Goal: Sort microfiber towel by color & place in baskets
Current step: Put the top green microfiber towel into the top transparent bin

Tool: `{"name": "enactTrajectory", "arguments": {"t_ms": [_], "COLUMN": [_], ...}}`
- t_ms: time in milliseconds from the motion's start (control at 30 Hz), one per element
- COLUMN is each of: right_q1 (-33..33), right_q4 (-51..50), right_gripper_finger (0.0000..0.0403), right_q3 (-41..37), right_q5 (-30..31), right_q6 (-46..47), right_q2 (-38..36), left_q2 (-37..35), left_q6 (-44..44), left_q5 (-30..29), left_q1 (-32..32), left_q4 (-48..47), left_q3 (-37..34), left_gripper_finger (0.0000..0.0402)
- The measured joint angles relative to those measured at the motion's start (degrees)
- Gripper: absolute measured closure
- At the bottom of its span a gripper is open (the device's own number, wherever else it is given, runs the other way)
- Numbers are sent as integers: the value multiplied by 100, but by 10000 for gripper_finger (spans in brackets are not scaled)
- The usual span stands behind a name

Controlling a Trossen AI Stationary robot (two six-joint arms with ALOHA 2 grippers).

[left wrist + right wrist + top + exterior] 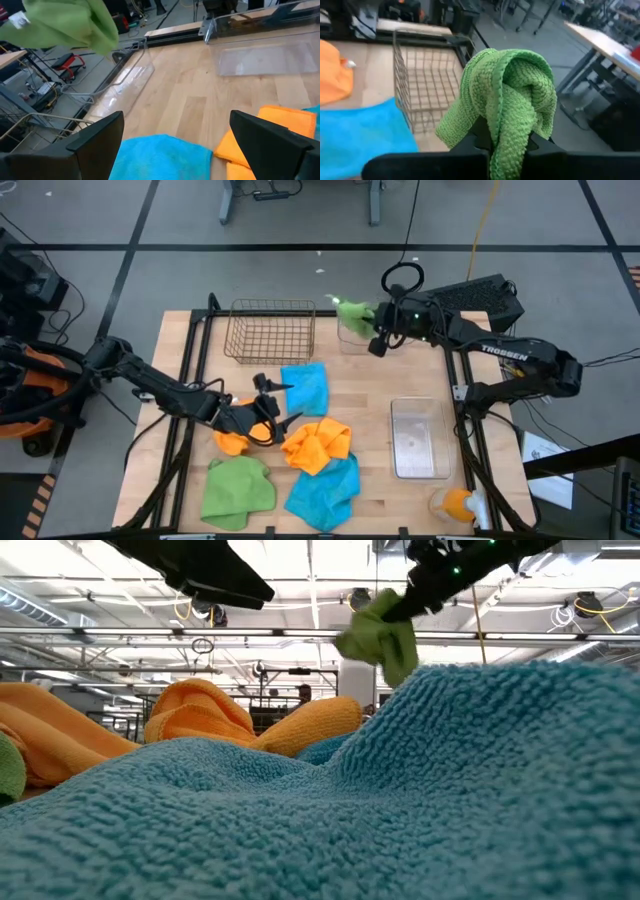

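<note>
1. My right gripper (372, 330) is up over the far side of the worktop (380, 395), pinching a bunched green towel (354, 311) between its fingers; the right wrist view shows the cloth folded over and clamped at its lower end.
2. That green towel hangs over a clear bin (352, 337) at the far edge, just right of the wire basket (271, 331); in the left wrist view the cloth is clear of the bin's rim.
3. The wire basket sits at the far left of the worktop, and the high view shows nothing lying in it.
4. A second clear bin (417, 438) lies on the right side, nearer than the first, with its long side running near to far.
5. My left gripper (270, 408) is well up over the middle-left, its fingers spread apart, between a blue towel (305, 387) on the far side and an orange towel (320, 444) on the near side.
6. Another orange towel (232, 442) lies just left of that gripper, partly under it.
7. Near the front edge lie a second green towel (236, 489) on the left and a second blue towel (326, 492) beside it, touching the middle orange one.
8. An orange cloth (455, 502) sits at the near right corner.
</note>
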Motion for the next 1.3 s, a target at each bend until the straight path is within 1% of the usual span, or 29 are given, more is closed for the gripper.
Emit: {"name": "enactTrajectory", "arguments": {"t_ms": [133,267,500,767,867,933,1033,1133,1200,1300], "right_q1": [35,-185,-703,-1051,-1102,-1102,-1102,-1100,-1089,-1056], "right_q4": [-22,-487,-877,-941,-1004,-1052,-1071,-1119,-1193,-1592], "right_gripper_finger": [390,390,390,389,383,371,342,302,272,231], "right_q3": [1,0,0,0,-2,-2,-2,-2,2,108], "right_q5": [307,618,605,598,597,601,618,746,725,706], "right_q6": [-227,-585,-688,-707,-707,-705,-703,-572,-465,-206], "right_q2": [91,237,698,1424,1610,1675,1698,1649,1612,1608], "left_q2": [-2,-2,-2,-2,-4,-4,25,96,156,216], "left_q6": [-4,-107,-151,-157,-160,-160,-157,-151,-151,-149], "left_q5": [0,0,0,199,267,282,282,282,282,282], "left_q1": [32,28,28,28,28,28,29,32,34,34], "left_q4": [3,-7,-42,-49,-49,-49,-47,-44,-55,-47], "left_q3": [0,0,0,0,0,0,0,0,0,0], "left_gripper_finger": [32,32,32,32,32,32,32,32,32,32]}}
